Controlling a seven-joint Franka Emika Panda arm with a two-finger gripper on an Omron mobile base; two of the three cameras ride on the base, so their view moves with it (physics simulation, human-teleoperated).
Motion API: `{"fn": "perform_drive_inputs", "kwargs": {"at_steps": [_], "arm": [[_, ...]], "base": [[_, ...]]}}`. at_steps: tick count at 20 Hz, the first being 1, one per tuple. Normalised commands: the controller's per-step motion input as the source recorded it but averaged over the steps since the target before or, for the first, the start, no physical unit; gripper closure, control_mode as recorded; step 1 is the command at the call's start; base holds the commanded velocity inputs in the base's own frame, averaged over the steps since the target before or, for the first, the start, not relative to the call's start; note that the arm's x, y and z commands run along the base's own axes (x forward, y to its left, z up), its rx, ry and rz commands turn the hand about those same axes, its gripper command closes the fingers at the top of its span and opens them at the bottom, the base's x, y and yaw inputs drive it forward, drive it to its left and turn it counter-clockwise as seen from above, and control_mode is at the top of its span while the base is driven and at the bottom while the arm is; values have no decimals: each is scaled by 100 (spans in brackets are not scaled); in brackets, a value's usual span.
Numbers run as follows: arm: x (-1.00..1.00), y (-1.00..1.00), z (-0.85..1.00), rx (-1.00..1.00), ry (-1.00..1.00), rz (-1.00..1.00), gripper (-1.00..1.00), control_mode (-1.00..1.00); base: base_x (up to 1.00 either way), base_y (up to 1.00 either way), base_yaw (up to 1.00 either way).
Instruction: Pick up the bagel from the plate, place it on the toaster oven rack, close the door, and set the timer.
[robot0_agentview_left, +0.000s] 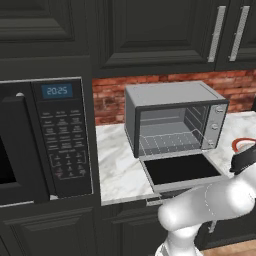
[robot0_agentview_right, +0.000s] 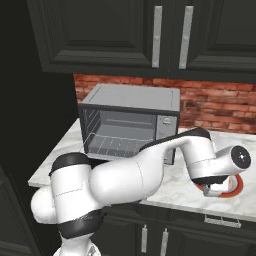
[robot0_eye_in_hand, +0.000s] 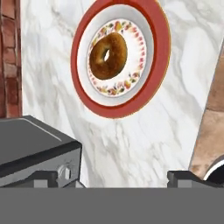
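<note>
The bagel (robot0_eye_in_hand: 108, 55) is seen lying flat on the plate (robot0_eye_in_hand: 162, 52), well ahead of the spread, empty hand (robot0_eye_in_hand: 114, 178).

The arm hides most of the plate (robot0_agentview_right: 236, 189) in the right base view, and the bagel on it cannot be seen there. In the left base view the plate (robot0_agentview_left: 243, 142) is cut off by the right edge. The microwave (robot0_agentview_left: 45, 140) is cut off at the left. The oven (robot0_eye_in_hand: 35, 148) is cut off at the left edge of the hand view.

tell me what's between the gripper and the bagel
Bare marble counter, then the plate's red rim, in the hand view; the open gripper hasn't reached the bagel.
</note>
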Motion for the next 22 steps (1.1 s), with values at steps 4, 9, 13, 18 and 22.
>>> {"fn": "perform_drive_inputs", "kwargs": {"at_steps": [4, 9, 13, 18, 22], "arm": [[14, -8, -53, 0, 0, 0, -100, -100], [6, -8, -41, 0, 0, -8, -100, -100], [51, -4, -19, 0, 0, -18, -100, -100], [55, -9, -16, 0, 0, -18, -100, -100], [23, -19, -30, 0, 2, -14, -100, -100]], "base": [[0, 0, 0], [0, 0, 0], [0, 0, 0], [0, 0, 0], [0, 0, 0]]}}
